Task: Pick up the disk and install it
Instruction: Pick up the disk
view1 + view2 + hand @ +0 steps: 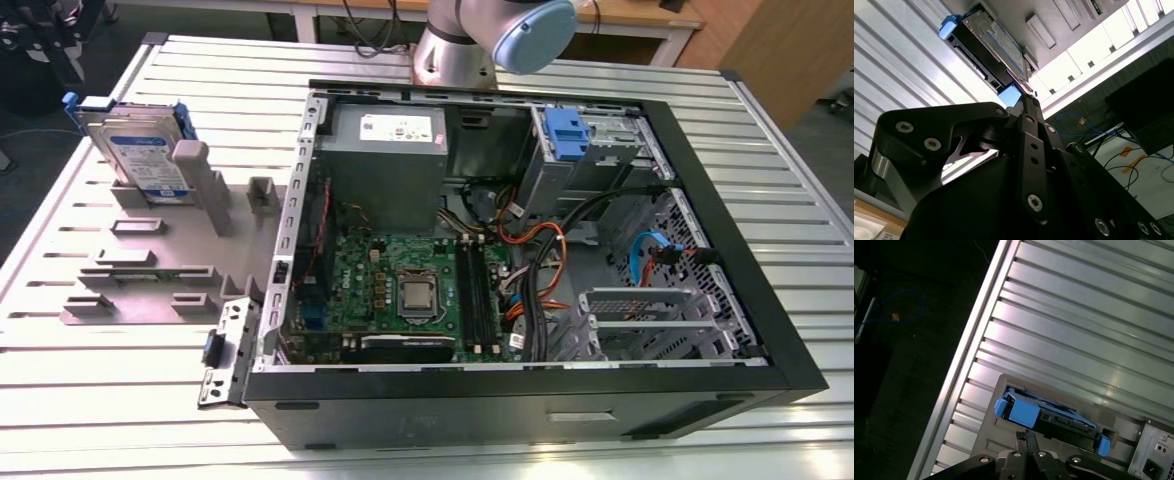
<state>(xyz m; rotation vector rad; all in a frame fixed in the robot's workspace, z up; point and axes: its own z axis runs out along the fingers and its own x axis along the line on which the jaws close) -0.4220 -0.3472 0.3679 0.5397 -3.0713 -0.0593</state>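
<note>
Disk point(140, 150) upright on edge in a grey holder point(147, 275) on the slatted table point(107, 400), at ten o'clock in the exterior view. Blue carrier point(91, 103) framing the silver drive, blue-and-white label side turned toward the camera. Well apart from the open case point(534, 395) at centre; not yet installed.

Arm point(514, 30) at twelve o'clock, rising behind the case.

Inside the case, in the same view: grey power supply point(387, 150) with a white sticker at eleven o'clock, green motherboard point(400, 290) toward seven o'clock, a blue latch point(566, 135) in the bay at one o'clock, and a tangle of cables point(534, 240) about the middle.

In both wrist views, gripper point(1026, 436) clenched, black fingertips pressed together with nothing between them. Pointed toward the disk in its holder, tips lined up with one blue end of the carrier. No grasp on the disk. Ribbed table surface running beyond the holder, dark floor and a loose blue cable past the table's edge.
</note>
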